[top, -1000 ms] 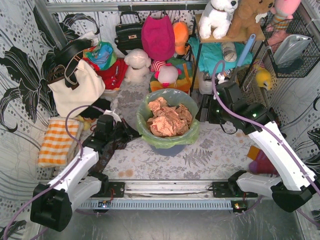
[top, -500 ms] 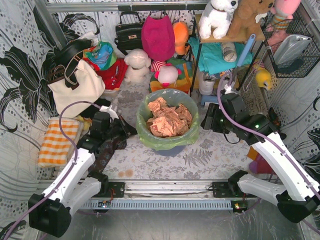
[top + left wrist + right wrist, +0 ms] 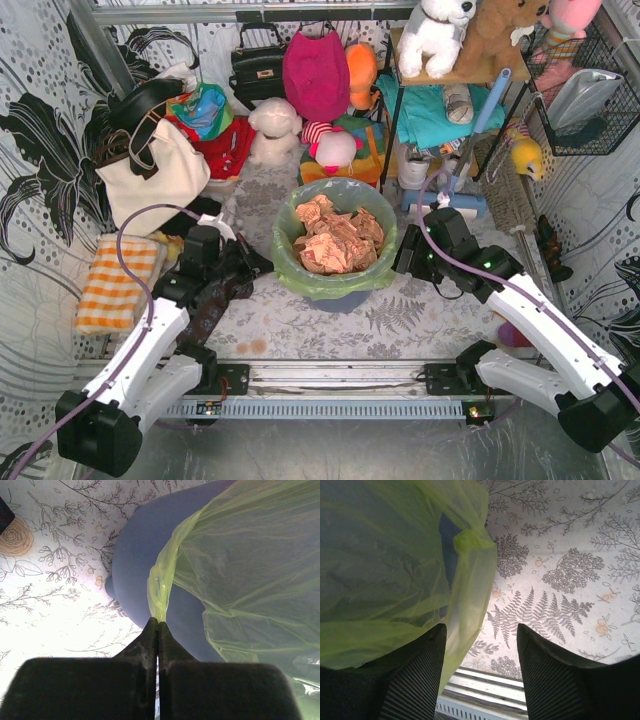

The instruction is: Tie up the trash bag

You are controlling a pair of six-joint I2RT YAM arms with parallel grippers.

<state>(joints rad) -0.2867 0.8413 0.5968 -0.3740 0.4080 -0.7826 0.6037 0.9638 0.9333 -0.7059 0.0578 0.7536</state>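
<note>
Top view: a lime-green bag (image 3: 345, 283), lining a blue-grey bin (image 3: 335, 302) and filled w/ crumpled paper (image 3: 335, 242), is shown at the centre of a floral table (image 3: 300, 325), between the two arms. The left gripper (image 3: 257, 264) is placed at the bag's left side and the right gripper (image 3: 405, 262) at its right side. Each is about equally close to its own side.

Left wrist view: the jaws are pressed fully together, and a thin gathered point of bag film is pinched at their tips. From that pinch the film fans up and to the right over the bin wall.

Right wrist view: the jaws are held approx. half apart and nothing is gripped. A loose flap (image 3: 470, 580) of the bag is seen hanging down into the gap. It lies close to the finger on the view's left and well clear of the other finger. Its long axis runs from the bag rim toward the wrist, i.e. across the direction in which the jaws close.

Judgement: the flap is already placed for a pinch by the right arm, which is the nearer one. A small shift toward the bag would probably centre it. How far the flap reaches in between the pads can't be told.
</note>
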